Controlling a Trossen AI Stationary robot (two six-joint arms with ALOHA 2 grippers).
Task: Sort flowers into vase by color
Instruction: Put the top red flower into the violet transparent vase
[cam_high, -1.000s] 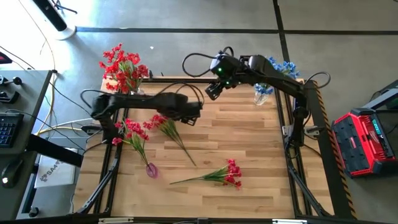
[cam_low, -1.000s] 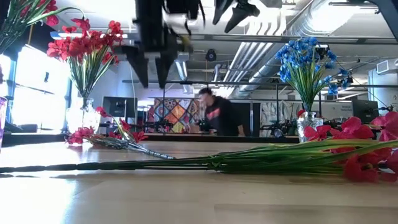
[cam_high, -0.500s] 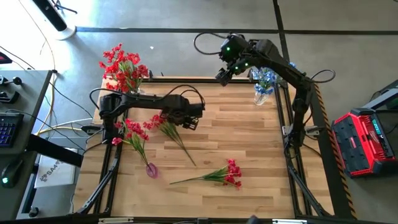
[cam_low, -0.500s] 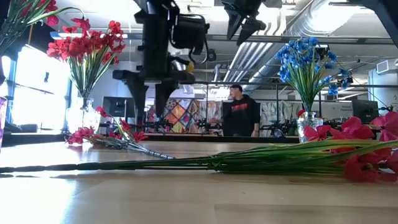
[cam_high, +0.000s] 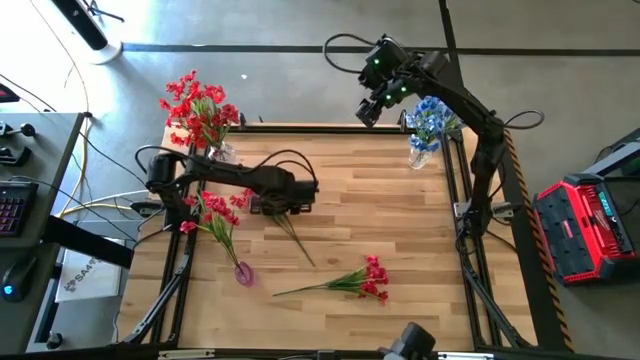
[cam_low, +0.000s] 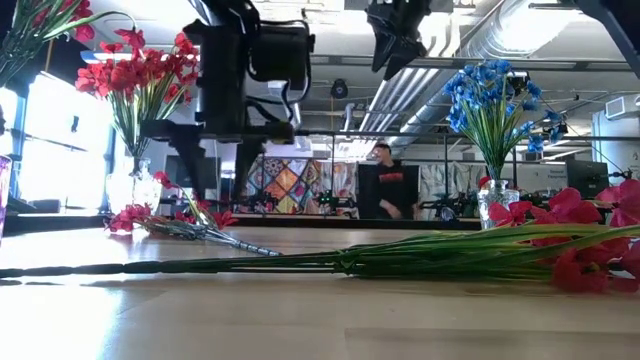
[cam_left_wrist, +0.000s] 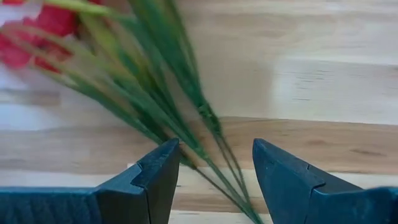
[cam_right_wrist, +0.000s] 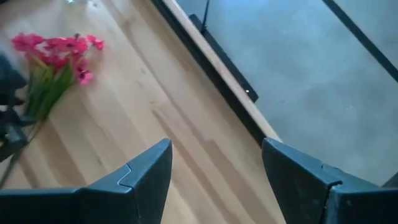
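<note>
Item: red flower spray (cam_high: 275, 212), lying flat on the wooden bench (cam_high: 400, 230), blooms toward the red bunch in its vase (cam_high: 200, 112) at the far left corner. Two further red sprays are here: one in a purple vase by the left edge (cam_high: 215, 222), one lying loose nearer the front (cam_high: 350, 282). The blue bunch (cam_high: 432, 122) stands in its vase at the far right corner. Left pincer (cam_left_wrist: 211, 171): spread wide, straddling the green stems (cam_left_wrist: 186, 118), nothing held. Right pincer (cam_right_wrist: 214, 174): wide apart and empty, raised over the bench's far edge. Handling, by judgement: light, thin, springy stems; slippery, apt to roll. Grip mid-stem, where strands gather, away from the fragile blooms.
</note>
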